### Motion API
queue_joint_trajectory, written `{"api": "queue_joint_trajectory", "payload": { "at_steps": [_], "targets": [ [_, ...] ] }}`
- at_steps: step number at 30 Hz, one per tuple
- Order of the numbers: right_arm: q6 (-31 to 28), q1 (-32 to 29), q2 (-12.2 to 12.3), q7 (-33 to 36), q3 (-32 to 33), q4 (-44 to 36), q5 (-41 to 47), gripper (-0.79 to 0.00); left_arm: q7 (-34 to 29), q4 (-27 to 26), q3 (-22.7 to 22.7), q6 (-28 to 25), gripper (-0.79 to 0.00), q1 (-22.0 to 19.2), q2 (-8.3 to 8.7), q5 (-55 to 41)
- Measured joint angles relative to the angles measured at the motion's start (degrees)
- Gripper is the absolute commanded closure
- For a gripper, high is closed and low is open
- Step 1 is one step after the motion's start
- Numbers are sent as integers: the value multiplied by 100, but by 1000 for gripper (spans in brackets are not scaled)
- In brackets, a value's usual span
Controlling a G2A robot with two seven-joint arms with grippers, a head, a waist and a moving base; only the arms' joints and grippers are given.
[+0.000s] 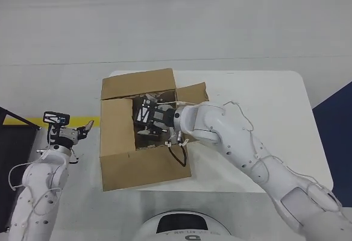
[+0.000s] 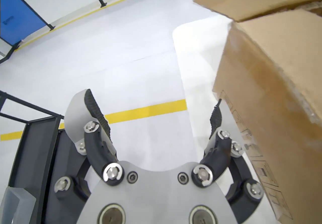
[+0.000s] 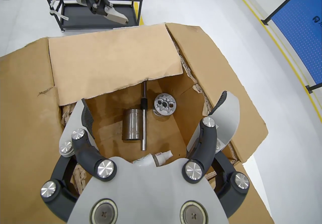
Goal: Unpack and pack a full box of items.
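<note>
My right hand (image 3: 155,101) over open box (image 3: 113,59), apart, empty.
Below it the rod (image 3: 144,119) and cylinder (image 3: 131,124), long axes square to my grip; left hand (image 1: 82,128), apart too, far left of frame.

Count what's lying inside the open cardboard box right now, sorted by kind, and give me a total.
Metal cylinder: 1
Thin metal rod: 1
Round metal part with holes: 1
White spray bottle: 1
Total visible in the box: 4
</note>
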Motion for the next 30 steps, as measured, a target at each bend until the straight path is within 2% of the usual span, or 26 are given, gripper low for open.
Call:
{"api": "queue_joint_trajectory", "payload": {
  "at_steps": [5, 11, 21, 26, 30],
  "targets": [
    [135, 190, -109, 589, -170, 293, 130, -785, -71, 223, 409, -21, -785, -311, -36, 144],
    [-71, 419, -208, 1356, -270, 670, 656, -785, -263, 228, 720, 29, -785, -619, -71, 250],
    [499, 496, -288, 1694, -301, 916, 332, -785, -553, 135, 1192, 53, -785, -981, -127, 416],
    [418, 568, -336, 1651, -259, 1133, 501, -785, -585, 166, 1223, 66, -785, -1026, -135, 418],
    [282, 535, -316, 1280, -66, 1101, 655, -785, -597, 226, 1172, 47, -785, -1061, -131, 397]
  ]
}}
